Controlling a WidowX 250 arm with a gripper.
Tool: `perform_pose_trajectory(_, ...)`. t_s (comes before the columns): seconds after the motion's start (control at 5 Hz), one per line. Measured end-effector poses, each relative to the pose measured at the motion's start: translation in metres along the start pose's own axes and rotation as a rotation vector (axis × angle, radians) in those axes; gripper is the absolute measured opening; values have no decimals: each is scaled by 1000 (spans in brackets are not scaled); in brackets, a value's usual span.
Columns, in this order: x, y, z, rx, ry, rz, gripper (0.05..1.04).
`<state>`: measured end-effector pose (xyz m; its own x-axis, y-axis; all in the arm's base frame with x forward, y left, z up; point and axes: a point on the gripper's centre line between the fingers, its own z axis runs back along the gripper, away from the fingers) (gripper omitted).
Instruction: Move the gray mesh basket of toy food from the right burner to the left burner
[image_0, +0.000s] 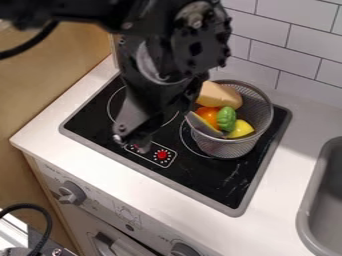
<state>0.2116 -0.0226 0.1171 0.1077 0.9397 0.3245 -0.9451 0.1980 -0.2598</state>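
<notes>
- The tool (137, 142) hangs over the black cooktop (224, 172), its lower end in front of part of the printed control panel (162, 155); whether it is open, closed or gripping anything, I cannot tell.
- The round metal mesh basket (222, 149) stands upright on the cooktop, over a burner ring, on the side toward the sink (306, 220).
- In the basket lie a beige piece (220, 95), an orange piece (209, 115), a bumpy green piece (226, 119) and a yellow piece (241, 129), close together.
- The cooktop is set in the white surface (294, 150), with white wall tiles (284, 47) behind.
</notes>
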Motion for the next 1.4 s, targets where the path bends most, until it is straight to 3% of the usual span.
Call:
perform_pose_trajectory(0.2,-9,-10,-6,-16,19,77,997)
perform_pose_trajectory(0.4,-15,-16,-5,4,34,136,997)
perform_pose_trajectory(0.8,-36,-22,-9,18,-1,166,997)
perform_pose_trajectory(1.4,-56,-38,-32,-64,-24,158,997)
